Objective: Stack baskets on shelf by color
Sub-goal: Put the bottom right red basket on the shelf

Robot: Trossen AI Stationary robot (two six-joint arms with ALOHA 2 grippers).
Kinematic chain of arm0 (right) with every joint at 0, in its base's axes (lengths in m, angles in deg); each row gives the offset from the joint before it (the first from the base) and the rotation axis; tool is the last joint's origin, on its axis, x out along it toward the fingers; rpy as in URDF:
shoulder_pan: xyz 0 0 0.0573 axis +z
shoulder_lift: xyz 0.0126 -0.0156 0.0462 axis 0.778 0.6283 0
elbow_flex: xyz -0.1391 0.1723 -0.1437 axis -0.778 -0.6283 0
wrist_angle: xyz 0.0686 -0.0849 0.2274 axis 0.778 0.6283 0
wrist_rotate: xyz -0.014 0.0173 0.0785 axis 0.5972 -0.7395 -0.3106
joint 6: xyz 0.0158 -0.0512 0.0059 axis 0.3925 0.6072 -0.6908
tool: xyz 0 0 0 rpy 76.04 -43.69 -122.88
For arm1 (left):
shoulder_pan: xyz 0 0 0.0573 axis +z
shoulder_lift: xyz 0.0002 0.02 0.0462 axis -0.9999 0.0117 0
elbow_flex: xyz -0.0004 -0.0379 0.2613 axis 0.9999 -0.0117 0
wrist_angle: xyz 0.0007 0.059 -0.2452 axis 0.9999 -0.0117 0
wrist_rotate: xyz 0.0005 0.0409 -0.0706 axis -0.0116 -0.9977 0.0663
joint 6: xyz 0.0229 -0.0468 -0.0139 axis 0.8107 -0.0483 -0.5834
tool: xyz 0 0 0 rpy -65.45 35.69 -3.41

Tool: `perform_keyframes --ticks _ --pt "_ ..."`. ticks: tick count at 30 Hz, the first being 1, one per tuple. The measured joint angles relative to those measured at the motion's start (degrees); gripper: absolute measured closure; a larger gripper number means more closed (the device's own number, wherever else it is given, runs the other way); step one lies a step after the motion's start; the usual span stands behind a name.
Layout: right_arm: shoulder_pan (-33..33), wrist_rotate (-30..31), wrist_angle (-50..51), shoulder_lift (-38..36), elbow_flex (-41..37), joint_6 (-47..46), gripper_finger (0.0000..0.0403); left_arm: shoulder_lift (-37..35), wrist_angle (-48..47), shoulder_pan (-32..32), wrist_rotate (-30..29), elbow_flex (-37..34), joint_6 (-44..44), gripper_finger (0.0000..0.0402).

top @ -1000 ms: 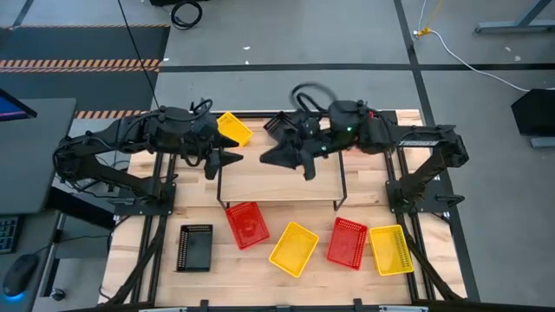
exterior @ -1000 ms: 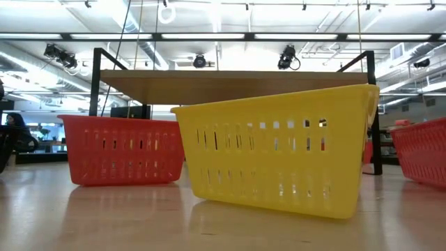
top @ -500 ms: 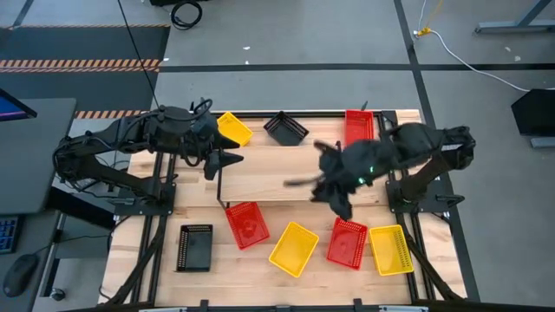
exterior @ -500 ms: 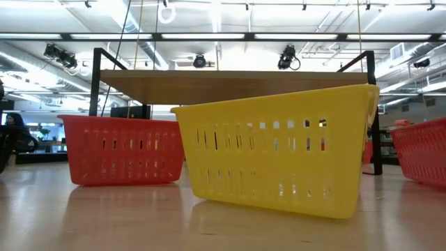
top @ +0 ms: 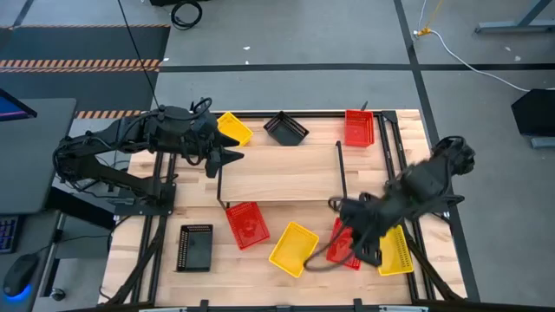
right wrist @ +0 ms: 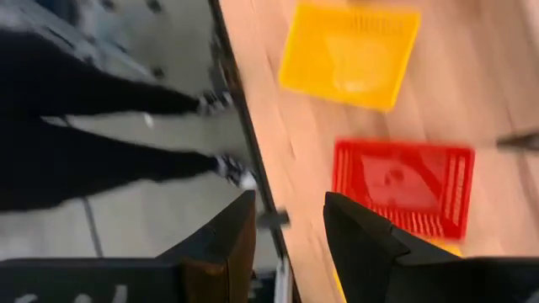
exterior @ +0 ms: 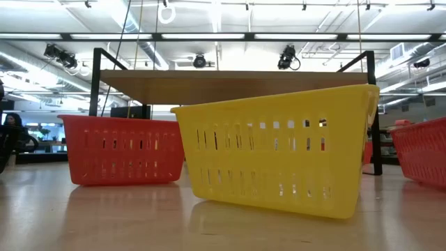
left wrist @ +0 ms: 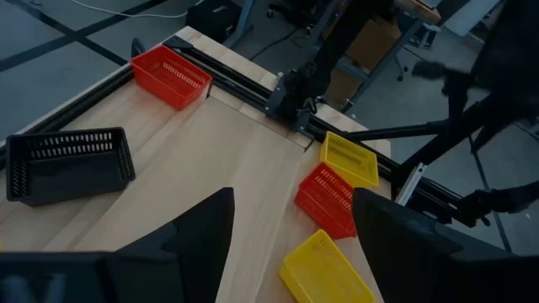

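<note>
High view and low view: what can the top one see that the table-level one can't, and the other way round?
Only the high view shows the two dark arms: the left pincer beside the wooden shelf, the right pincer above the front baskets. It also shows two black mesh plastic baskets. Only the low view shows the shelf's underside and ceiling lights. Both show the shelf, a red mesh plastic basket and a yellow mesh plastic basket.
</note>
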Motion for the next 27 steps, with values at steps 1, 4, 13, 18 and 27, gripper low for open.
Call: perform_keyframes --ticks 1,4,13,18,27 --pt "0.78 -0.04 0.42 0.78 -0.59 -0.71 0.0256 0.00 0.01 0.00 -0.12 0.00 0.00 0.0152" --pt "2.19 0.03 0.13 3.70 -1.76 -2.57 0.0256 0.00 0.07 0.00 -0.27 0.00 0.00 0.0154" --pt "4.80 -0.63 -1.81 13.64 -1.99 -9.42 0.0232 0.00 0.13 0.00 -0.29 0.00 -0.04 0.0156" --pt "6.10 -2.93 -4.37 18.97 -1.99 -12.54 0.0205 0.00 0.11 0.00 -0.29 0.00 -0.03 0.0156" --pt "7.40 2.40 -4.49 25.73 -2.06 -11.70 0.0207 0.00 -0.58 0.01 -1.81 0.00 -1.50 0.0152"
